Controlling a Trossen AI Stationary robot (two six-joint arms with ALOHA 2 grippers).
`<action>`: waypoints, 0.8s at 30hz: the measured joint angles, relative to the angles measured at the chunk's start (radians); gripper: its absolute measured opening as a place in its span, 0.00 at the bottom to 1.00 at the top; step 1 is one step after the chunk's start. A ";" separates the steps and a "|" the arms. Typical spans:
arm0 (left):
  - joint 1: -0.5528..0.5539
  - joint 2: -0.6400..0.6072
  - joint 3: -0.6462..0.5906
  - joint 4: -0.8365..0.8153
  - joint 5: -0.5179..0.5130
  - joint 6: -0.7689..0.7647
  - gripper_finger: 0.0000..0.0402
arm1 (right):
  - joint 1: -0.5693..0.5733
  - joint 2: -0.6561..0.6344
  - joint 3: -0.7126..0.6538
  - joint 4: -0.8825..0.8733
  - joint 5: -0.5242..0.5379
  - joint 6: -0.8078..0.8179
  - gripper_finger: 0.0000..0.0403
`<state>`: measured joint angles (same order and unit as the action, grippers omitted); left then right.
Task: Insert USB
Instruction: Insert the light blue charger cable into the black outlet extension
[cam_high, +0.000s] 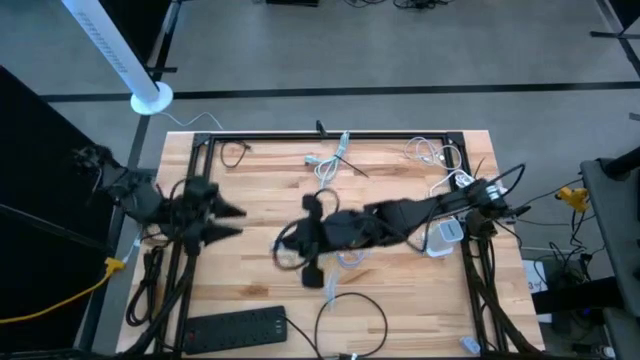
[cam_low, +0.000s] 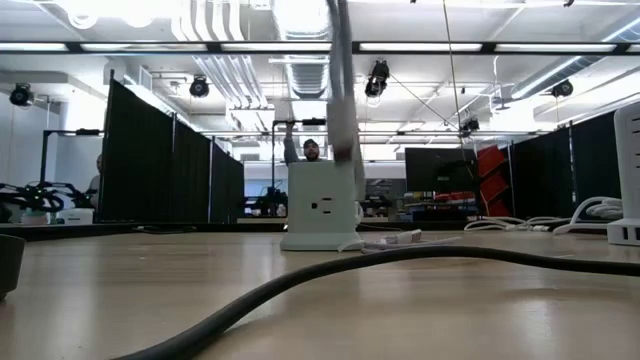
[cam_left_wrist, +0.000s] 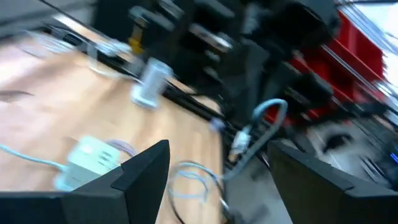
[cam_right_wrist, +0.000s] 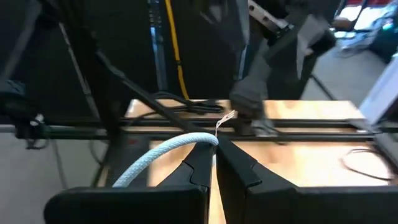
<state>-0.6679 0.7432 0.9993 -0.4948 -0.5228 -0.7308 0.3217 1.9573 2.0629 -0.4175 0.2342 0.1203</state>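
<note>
My right gripper (cam_right_wrist: 216, 148) reaches over the middle of the table (cam_high: 292, 245) and is shut on a pale blue braided USB cable (cam_right_wrist: 155, 158). A thin frayed bit (cam_right_wrist: 226, 117) sticks out past the fingertips; the plug itself does not show. A white power cube (cam_low: 320, 205) stands upright on the table in the low view, with a blurred pale cable (cam_low: 345, 100) hanging above it. My left gripper (cam_high: 238, 220) moves, part open, at the table's left side (cam_left_wrist: 219, 146). In its wrist view a white box (cam_left_wrist: 87, 158) lies on the wood. My right gripper pinches the pale blue cable near its end (cam_right_wrist: 200, 140) between the two fingers. The fingers point level toward the table's left side. The cable curves back from the fingertips and drops slack beside the gripper.
A black power strip (cam_high: 235, 325) lies at the near edge and black cable loops (cam_high: 350, 315) beside it. White cables and chargers (cam_high: 440, 160) lie at the far right corner, and another white cable (cam_high: 330, 160) at the far middle. A thick black cable (cam_low: 300, 285) crosses the low view.
</note>
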 joint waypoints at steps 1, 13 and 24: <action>-0.044 0.010 0.000 0.000 -0.014 -0.011 0.64 | 0.016 0.033 0.035 -0.004 0.000 0.017 0.00; -0.459 0.277 0.000 -0.019 -0.159 -0.342 0.64 | 0.151 0.264 0.284 -0.075 0.001 0.126 0.00; -0.538 0.562 0.000 -0.046 -0.117 -0.606 0.64 | 0.164 0.381 0.285 -0.064 0.003 0.127 0.00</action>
<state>-1.2057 1.3053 0.9996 -0.5409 -0.6400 -1.3369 0.4853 2.3387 2.3478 -0.4811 0.2376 0.2470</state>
